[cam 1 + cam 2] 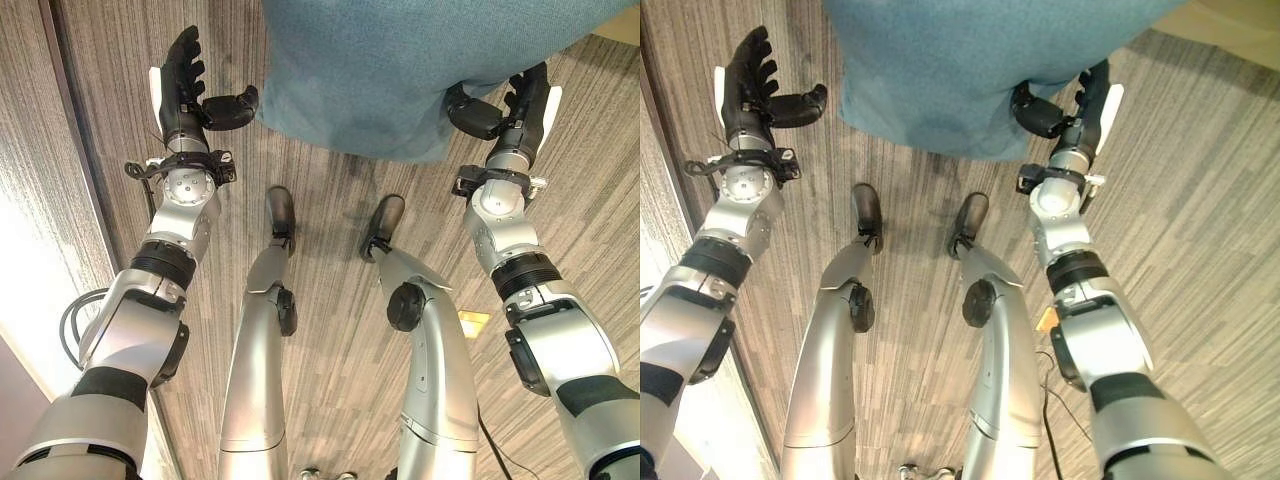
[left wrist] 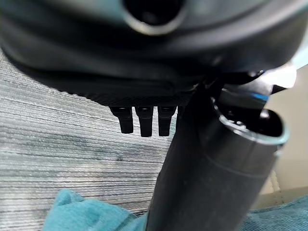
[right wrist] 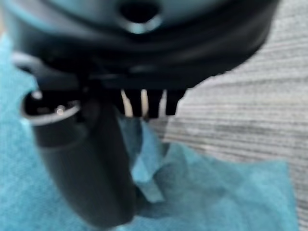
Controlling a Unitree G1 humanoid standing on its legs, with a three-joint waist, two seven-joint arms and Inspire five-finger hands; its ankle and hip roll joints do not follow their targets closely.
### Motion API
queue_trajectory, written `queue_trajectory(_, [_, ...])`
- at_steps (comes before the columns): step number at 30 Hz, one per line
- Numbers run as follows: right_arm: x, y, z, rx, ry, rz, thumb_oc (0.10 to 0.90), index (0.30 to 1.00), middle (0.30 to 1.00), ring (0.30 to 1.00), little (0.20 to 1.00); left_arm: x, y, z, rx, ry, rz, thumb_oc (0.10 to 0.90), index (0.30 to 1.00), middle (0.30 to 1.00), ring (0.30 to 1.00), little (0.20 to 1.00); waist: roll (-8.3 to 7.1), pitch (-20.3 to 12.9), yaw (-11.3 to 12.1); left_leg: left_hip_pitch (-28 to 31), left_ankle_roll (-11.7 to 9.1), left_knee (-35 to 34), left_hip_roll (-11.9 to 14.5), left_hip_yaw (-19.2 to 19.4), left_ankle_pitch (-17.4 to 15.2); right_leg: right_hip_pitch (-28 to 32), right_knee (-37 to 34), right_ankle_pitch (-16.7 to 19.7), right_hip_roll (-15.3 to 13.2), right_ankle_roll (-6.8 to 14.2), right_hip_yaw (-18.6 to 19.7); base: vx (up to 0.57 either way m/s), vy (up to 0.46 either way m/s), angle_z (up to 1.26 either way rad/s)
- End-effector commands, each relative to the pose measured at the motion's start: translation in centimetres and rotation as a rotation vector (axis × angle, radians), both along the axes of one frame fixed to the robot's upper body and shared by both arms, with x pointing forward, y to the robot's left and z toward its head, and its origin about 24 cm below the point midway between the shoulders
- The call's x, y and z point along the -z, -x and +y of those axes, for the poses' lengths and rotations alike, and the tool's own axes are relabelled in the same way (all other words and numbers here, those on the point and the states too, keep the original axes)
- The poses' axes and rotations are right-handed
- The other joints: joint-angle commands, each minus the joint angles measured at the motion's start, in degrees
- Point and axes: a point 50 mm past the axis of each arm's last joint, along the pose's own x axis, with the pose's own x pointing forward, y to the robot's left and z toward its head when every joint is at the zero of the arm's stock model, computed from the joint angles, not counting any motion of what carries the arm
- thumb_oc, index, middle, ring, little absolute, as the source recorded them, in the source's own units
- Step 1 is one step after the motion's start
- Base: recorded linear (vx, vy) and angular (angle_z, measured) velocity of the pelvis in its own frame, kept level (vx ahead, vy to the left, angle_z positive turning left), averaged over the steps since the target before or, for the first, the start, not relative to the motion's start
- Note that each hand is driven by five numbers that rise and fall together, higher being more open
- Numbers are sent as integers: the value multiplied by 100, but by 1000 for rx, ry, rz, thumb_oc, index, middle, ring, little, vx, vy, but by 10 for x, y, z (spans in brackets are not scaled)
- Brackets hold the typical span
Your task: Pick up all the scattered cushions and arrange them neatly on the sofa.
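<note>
Cushion (image 1: 400, 70): one teal cushion was seen, above the grey wood-grain floor (image 1: 330, 350) ahead, between the two hands. The left hand (image 1: 185, 85) stood just beside its left edge, fingers straight and thumb spread, holding nothing. The right hand (image 1: 515, 105) was at the cushion's right corner, thumb curled against the fabric, which bunched there; fingers straight.

The cushion (image 1: 400, 70) is plain teal-blue, with no pattern. The floor (image 1: 330, 180) under it is grey-brown with fine streaked lines like wood grain. Beside the cushion, each robot hand (image 1: 185, 85) (image 1: 520, 105) is black with a white panel along its outer edge.
</note>
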Motion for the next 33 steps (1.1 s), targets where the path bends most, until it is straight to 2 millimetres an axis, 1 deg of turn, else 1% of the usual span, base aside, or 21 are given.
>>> queue_trajectory(1, [-16, 3, 22, -110, 89, -85, 800, 900, 900, 900, 900, -5, 5, 1, 21, 17, -94, 800, 900, 900, 900, 900, 291, -557, -89, 226, 127, 359, -72, 100, -840, 311, -390, -118, 398, 729, 508, 0, 0, 0])
queue_trajectory(2, [-16, 3, 22, -110, 89, -86, 800, 900, 900, 900, 900, -5, 5, 1, 21, 17, -94, 800, 900, 900, 900, 900, 291, -556, -89, 226, 127, 359, -72, 99, -840, 311, -390, -118, 399, 729, 508, 10, -31, -1])
queue_trajectory(3, [-28, 5, 36, -162, 111, -133, 800, 900, 900, 900, 900, -15, 5, -9, 43, -8, -123, 800, 900, 900, 900, 900, 299, -553, -101, 206, 118, 355, -62, 97, -824, 310, -418, -87, 412, 741, 504, 0, 0, 0])
queue_trajectory(4, [-28, 5, 36, -161, 111, -134, 800, 900, 900, 900, 900, -16, 5, -9, 43, -9, -123, 800, 900, 900, 900, 900, 300, -549, -100, 204, 117, 355, -62, 96, -822, 310, -420, -85, 413, 741, 503, 0, 0, 0])
queue_trajectory(5, [-38, 8, 49, -202, 119, -184, 800, 900, 900, 900, 900, -24, 6, -16, 46, -46, -148, 800, 900, 900, 900, 900, 288, -551, -136, 203, 106, 340, -57, 109, -821, 310, -429, -58, 434, 749, 523, 0, 0, 0])
queue_trajectory(6, [-38, 8, 49, -202, 118, -185, 800, 900, 900, 900, 900, -24, 6, -17, 45, -47, -149, 800, 900, 900, 900, 900, 284, -546, -135, 203, 107, 340, -56, 111, -820, 310, -430, -57, 435, 750, 525, 0, 0, 0])
queue_trajectory(8, [-44, 11, 64, -250, 129, -225, 800, 900, 900, 900, 900, -33, 6, -27, 46, -99, -174, 800, 900, 900, 900, 900, 269, -538, -176, 202, 96, 350, -51, 129, -812, 310, -445, -14, 474, 764, 544, 0, 0, 0])
queue_trajectory(9, [-45, 11, 64, -250, 129, -226, 800, 900, 900, 900, 900, -33, 6, -27, 46, -100, -175, 800, 900, 900, 900, 900, 266, -536, -175, 202, 96, 349, -50, 130, -811, 310, -447, -12, 475, 764, 546, 0, 0, 0])
queue_trajectory(10, [-47, 12, 74, -280, 131, -243, 800, 900, 900, 900, 900, -36, 6, -34, 53, -128, -183, 800, 900, 900, 900, 900, 258, -545, -217, 202, 86, 335, -40, 125, -812, 310, -484, 24, 493, 784, 558, 0, 0, 0])
queue_trajectory(16, [-48, 14, 92, -346, 127, -258, 800, 900, 900, 900, 900, -45, 4, -47, 56, -191, -193, 800, 900, 900, 900, 900, 203, -515, -321, 200, 60, 334, -9, 150, -787, 309, -518, 99, 544, 798, 597, -2, -2, -2])
queue_trajectory(19, [-50, 16, 102, -386, 122, -268, 800, 900, 900, 900, 900, -53, 4, -56, 81, -178, -210, 800, 900, 900, 900, 900, 156, -487, -380, 199, 46, 335, 14, 147, -787, 308, -547, 159, 573, 823, 601, 0, 0, 0])
queue_trajectory(20, [-54, 18, 110, -414, 123, -279, 800, 900, 900, 900, 900, -58, 6, -67, 123, -153, -236, 800, 900, 900, 900, 900, 142, -459, -401, 198, 44, 339, 40, 146, -789, 307, -588, 187, 587, 838, 596, 0, 0, 0])
queue_trajectory(21, [-54, 18, 110, -414, 123, -279, 800, 900, 900, 900, 900, -58, 6, -67, 123, -153, -237, 800, 900, 900, 900, 900, 142, -457, -400, 198, 43, 338, 42, 147, -789, 307, -590, 190, 589, 838, 596, 0, 0, 0])
queue_trajectory(23, [-57, 20, 120, -457, 116, -289, 800, 900, 900, 900, 900, -61, 11, -84, 210, -73, -269, 800, 900, 900, 900, 900, 151, -426, -402, 197, 47, 383, 56, 140, -792, 306, -598, 213, 601, 850, 585, 7, -14, -5])
queue_trajectory(24, [-57, 20, 120, -457, 116, -288, 800, 900, 900, 900, 900, -60, 11, -84, 211, -72, -269, 800, 900, 900, 900, 900, 153, -427, -401, 197, 47, 384, 57, 139, -794, 306, -597, 212, 602, 850, 584, 8, -12, -7])
queue_trajectory(25, [-57, 21, 124, -478, 105, -290, 673, 709, 709, 709, 709, -61, 12, -91, 243, -44, -278, 800, 900, 900, 900, 900, 155, -418, -405, 197, 50, 404, 51, 142, -799, 306, -587, 208, 604, 846, 590, 3, -5, -6])
queue_trajectory(26, [-57, 22, 126, -490, 96, -295, 521, 481, 481, 481, 481, -60, 13, -93, 261, -22, -279, 800, 900, 900, 900, 900, 158, -417, -403, 197, 49, 408, 48, 139, -803, 306, -584, 205, 607, 844, 596, 3, -6, -3])
queue_trajectory(27, [-58, 22, 127, -501, 82, -301, 400, 300, 300, 300, 300, -60, 15, -97, 287, 10, -286, 800, 900, 900, 900, 900, 163, -421, -407, 197, 51, 416, 45, 144, -809, 306, -574, 204, 605, 844, 595, 0, 0, 0])
queue_trajectory(28, [-58, 23, 129, -518, 65, -305, 400, 300, 300, 300, 300, -60, 16, -101, 314, 41, -293, 533, 500, 500, 500, 500, 171, -429, -404, 197, 53, 411, 36, 144, -807, 306, -575, 209, 607, 844, 594, 0, 0, 0])
queue_trajectory(29, [-60, 24, 131, -532, 58, -314, 400, 300, 300, 300, 300, -61, 18, -103, 329, 63, -302, 400, 300, 300, 300, 300, 173, -439, -402, 197, 52, 402, 33, 143, -804, 306, -586, 216, 608, 846, 599, 0, 0, 0])
queue_trajectory(33, [-64, 29, 131, -552, 64, -345, 400, 300, 300, 300, 300, -61, 22, -105, 349, 88, -326, 400, 300, 300, 300, 300, 187, -526, -400, 197, 58, 342, 28, 139, -790, 307, -597, 231, 601, 845, 589, 0, 0, 0])
